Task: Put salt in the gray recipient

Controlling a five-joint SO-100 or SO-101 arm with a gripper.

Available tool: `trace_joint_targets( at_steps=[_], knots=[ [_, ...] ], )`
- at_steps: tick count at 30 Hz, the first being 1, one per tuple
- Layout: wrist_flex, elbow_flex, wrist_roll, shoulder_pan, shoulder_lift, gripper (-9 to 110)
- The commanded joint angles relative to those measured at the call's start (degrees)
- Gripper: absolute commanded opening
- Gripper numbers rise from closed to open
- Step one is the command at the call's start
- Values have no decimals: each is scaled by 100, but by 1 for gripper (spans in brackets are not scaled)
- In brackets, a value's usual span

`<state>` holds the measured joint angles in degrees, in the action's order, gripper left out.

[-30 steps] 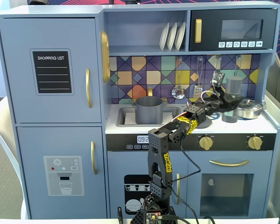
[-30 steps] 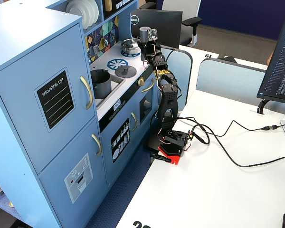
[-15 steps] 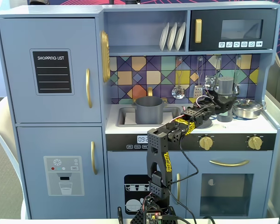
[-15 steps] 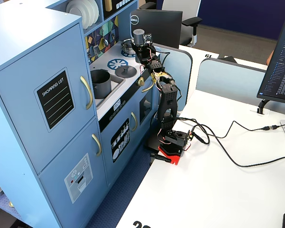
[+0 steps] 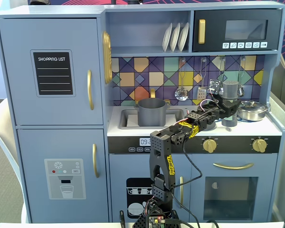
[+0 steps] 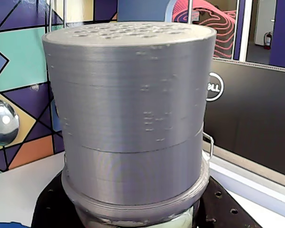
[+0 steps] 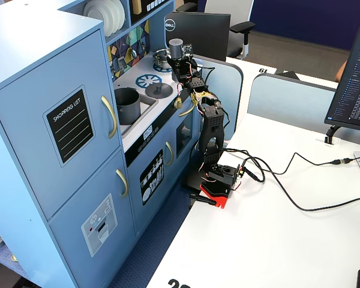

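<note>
Wrist view alone reveals perforations atop the salt (image 6: 128,95) cap.

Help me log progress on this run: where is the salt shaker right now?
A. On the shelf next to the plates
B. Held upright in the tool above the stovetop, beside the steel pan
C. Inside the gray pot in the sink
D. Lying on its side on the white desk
B. The salt shaker stands upright, clamped in the tool, just left of the steel pan; the gray pot sits apart in the sink.
</note>
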<state>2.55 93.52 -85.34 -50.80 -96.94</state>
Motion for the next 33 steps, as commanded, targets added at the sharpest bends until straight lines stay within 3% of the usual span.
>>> trace_joint_targets(
  at_steps=[1, 30, 33],
  knots=[
    [211, -79, 132, -114, -185, 0],
    [923, 580, 220, -229, 105, 1],
    [1028, 642, 308, -255, 62, 26]
  ],
)
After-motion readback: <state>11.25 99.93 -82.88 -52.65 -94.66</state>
